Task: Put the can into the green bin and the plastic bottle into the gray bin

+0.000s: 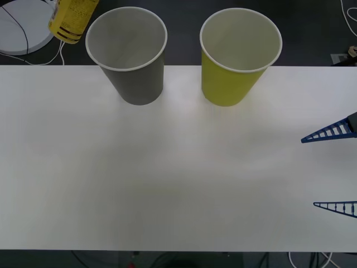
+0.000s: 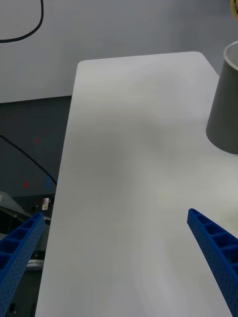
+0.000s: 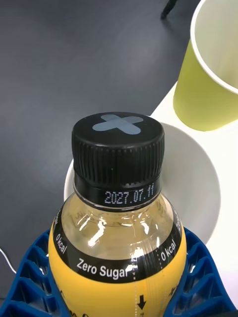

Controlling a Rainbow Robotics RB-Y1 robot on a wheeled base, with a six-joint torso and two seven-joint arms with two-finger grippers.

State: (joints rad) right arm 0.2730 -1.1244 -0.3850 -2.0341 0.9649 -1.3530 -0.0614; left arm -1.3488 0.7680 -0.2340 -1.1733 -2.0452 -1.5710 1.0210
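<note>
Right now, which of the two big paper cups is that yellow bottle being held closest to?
The gray tapered paper cup, on the robot's left. The left gripper holds the yellow plastic bottle just beside its rim; the yellow-green cup stands farther right.

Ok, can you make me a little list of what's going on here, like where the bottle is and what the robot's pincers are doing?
plastic bottle: yellow with a black cap, held in the air beside the gray bin's rim, cap pointing up
left pincer: shut on the plastic bottle
right pincer: open, empty, over the table's right edge
gray bin: upright at the back of the table, looks empty
green bin: upright beside the gray bin, on its right
table: white
</note>
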